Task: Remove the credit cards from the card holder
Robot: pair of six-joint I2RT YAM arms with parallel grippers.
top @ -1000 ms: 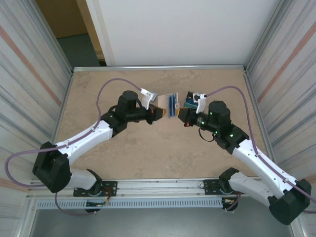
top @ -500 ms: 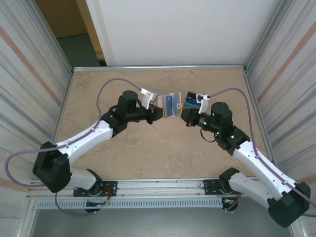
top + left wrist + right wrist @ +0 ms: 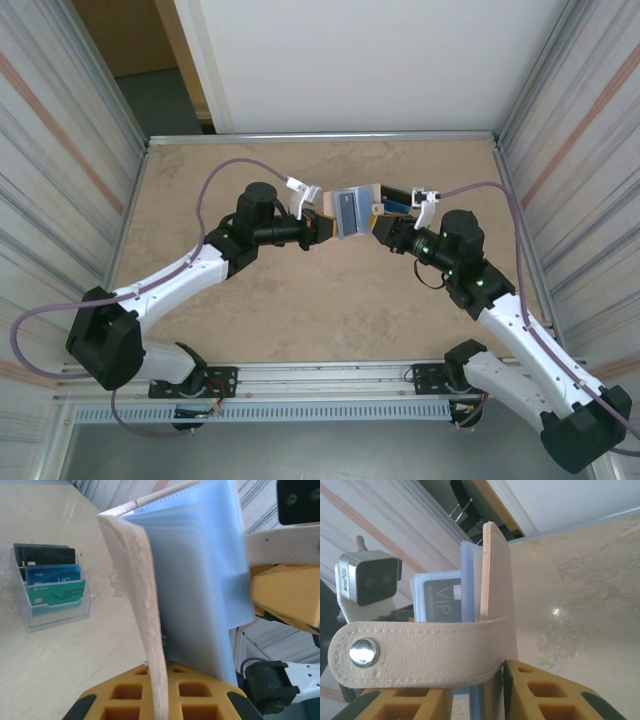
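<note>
The tan card holder (image 3: 356, 207) hangs above the table between my two grippers, spread open with its pale blue sleeves facing up. My left gripper (image 3: 322, 228) is shut on the edge of its left cover (image 3: 131, 580); the clear sleeves (image 3: 200, 570) fan out to the right. My right gripper (image 3: 378, 227) is at the holder's right edge. Its fingers (image 3: 545, 690) stand slightly apart around the tan cover (image 3: 495, 580), with a dark gap beside the pad. A dark credit card (image 3: 439, 605) marked VIP sits in a sleeve. The snap tab (image 3: 364, 651) lies across the jaws.
A clear plastic tray (image 3: 50, 592) of dark, blue and teal cards stands on the table behind the holder, next to my right wrist (image 3: 398, 203). Metal-framed walls (image 3: 130, 210) close in the beige table on the left, right and back.
The holder has swung from edge-on to spread open. My right arm has drawn back to the right and its jaws have parted. The left gripper keeps its grip.
</note>
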